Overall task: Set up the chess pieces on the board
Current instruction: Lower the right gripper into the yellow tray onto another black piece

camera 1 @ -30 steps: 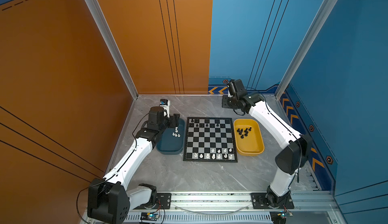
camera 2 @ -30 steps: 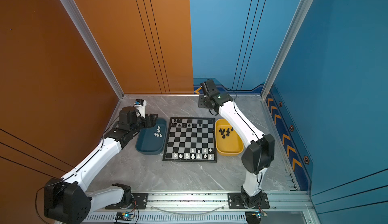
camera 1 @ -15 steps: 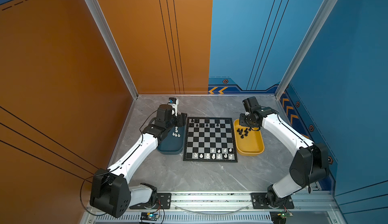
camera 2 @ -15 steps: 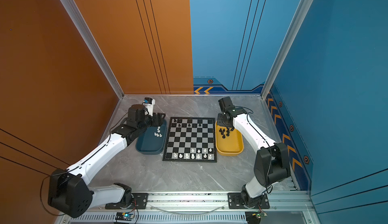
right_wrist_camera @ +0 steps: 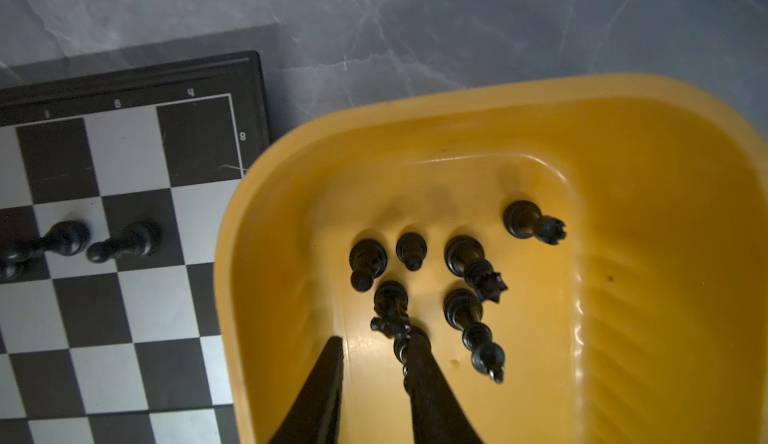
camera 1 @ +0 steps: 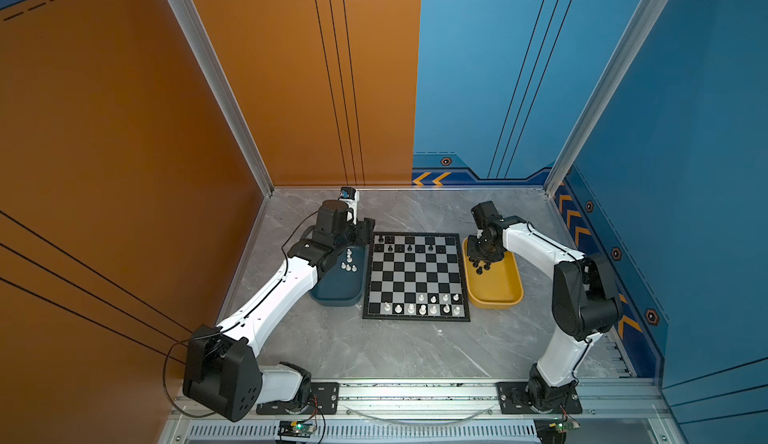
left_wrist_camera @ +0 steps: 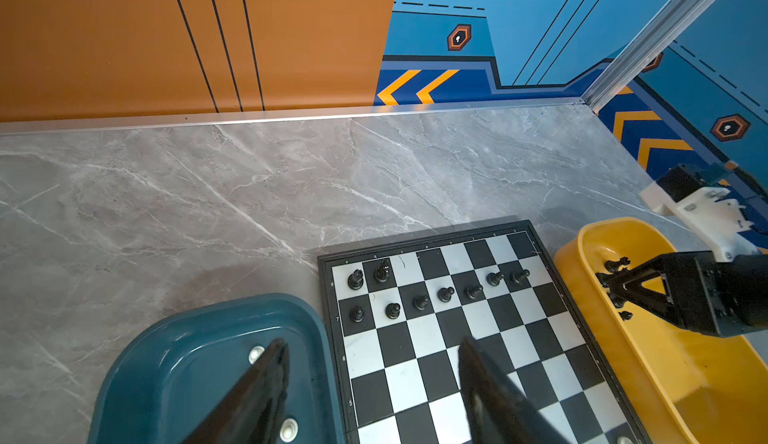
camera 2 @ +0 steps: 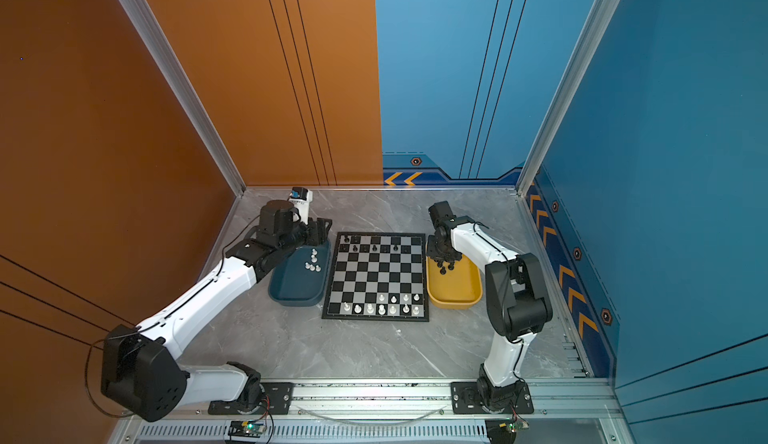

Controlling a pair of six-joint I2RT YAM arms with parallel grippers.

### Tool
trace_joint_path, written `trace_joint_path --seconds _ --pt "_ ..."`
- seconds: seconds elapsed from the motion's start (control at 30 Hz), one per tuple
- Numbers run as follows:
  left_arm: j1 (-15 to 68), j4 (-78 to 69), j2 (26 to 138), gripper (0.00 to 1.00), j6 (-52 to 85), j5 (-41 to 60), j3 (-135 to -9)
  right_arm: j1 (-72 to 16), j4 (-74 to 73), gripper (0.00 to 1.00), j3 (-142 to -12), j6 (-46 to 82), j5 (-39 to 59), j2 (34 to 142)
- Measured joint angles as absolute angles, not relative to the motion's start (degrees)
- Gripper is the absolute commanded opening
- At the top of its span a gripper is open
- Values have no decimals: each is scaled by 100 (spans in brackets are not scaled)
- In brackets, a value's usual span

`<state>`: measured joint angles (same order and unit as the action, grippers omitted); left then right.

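The board [camera 1: 415, 279] lies mid-table, with black chess pieces [camera 1: 409, 248] on its far rows and white ones [camera 1: 422, 308] on its near rows. More white pieces [camera 1: 348, 264] stand in the dark blue tray [camera 1: 336, 292]. My left gripper [left_wrist_camera: 370, 363] hovers open and empty over that tray's far end and the board's edge. Several black pieces [right_wrist_camera: 473, 267] stand in the yellow tray [right_wrist_camera: 623, 138]. My right gripper [right_wrist_camera: 376, 350] is low inside it, open a little with part of a black piece between its fingers. One finger [right_wrist_camera: 424, 363] touches this standing black piece [right_wrist_camera: 390, 309].
Both trays flank the board [camera 2: 376, 279], blue tray [camera 2: 297, 288] on the left and yellow tray [camera 2: 455, 292] on the right. Bare grey marble table [camera 1: 415, 350] spreads in front of and behind the board. Walls close in on three sides.
The right arm swung from behind the board forward and down into the yellow tray. The left arm moved right, toward the far end of the blue tray.
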<state>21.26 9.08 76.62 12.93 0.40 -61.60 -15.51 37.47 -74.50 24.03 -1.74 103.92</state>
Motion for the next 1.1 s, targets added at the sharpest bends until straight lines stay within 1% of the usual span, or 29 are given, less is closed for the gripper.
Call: trace_joint_path --seconds 0.6,0.77,1.1 --pt "2145 1107 7717 67 1240 -5 -6272 -1481 3590 29 -7758 2403 8 10899" --pt "2145 1140 7717 67 1201 -30 -6272 -1457 3588 25 -7773 2405 23 10943" --pt "2145 1160 7730 67 1186 -47 -6272 -1455 3590 18 -7776 2403 27 11063"
